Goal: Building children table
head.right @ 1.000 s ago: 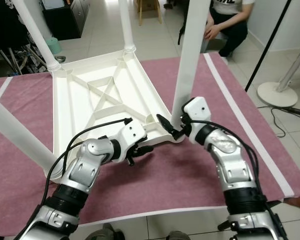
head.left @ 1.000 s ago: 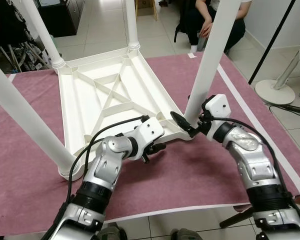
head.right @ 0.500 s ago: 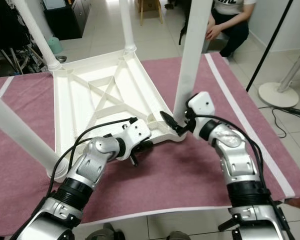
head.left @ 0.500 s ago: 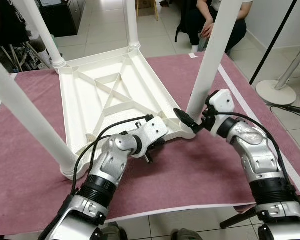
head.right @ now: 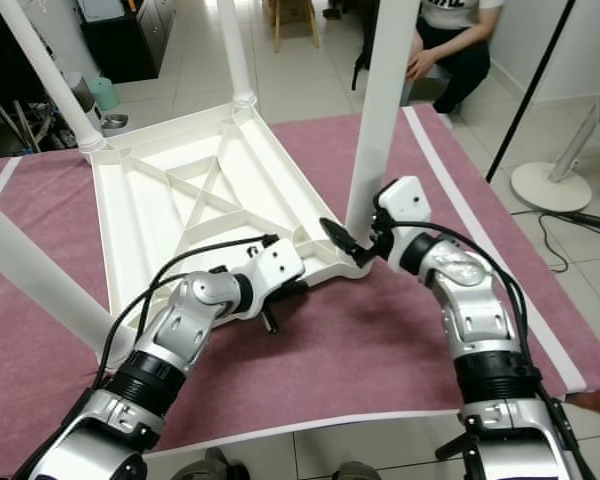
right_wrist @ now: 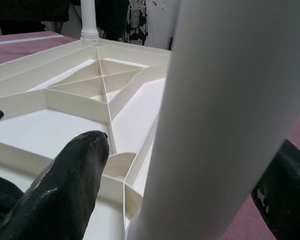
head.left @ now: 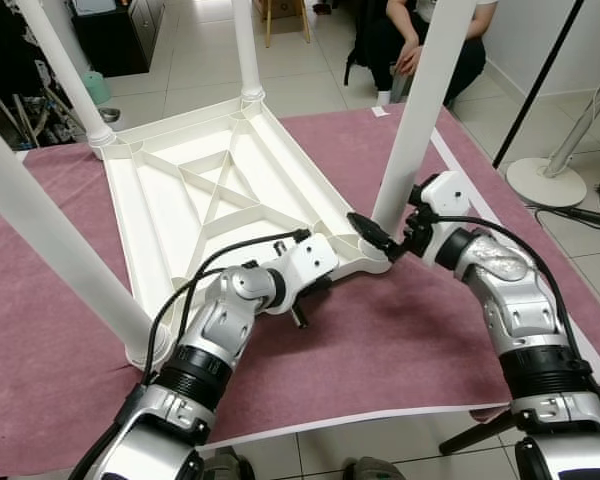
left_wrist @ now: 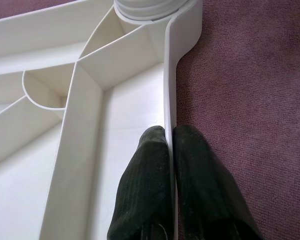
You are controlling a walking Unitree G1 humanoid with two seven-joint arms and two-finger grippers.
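- Left eye view shows the white plastic children's table (head.left: 220, 200) lying upside down on a mauve cloth-covered surface (head.left: 420, 330), its ribbed underside up and white round legs rising from the corners.
- Left gripper (left_wrist: 169, 150) is at the near edge of the table; its two black fingers (left_wrist: 145, 185) are pinched shut on the thin white rim (left_wrist: 168, 90), one finger inside, one outside.
- Right gripper (head.left: 385, 238) is at the near right corner, its fingers spread around the base of the near right leg (head.left: 420, 110); whether they press it I cannot tell.
- A person (head.left: 420, 45) crouches on the tiled floor at the far right.
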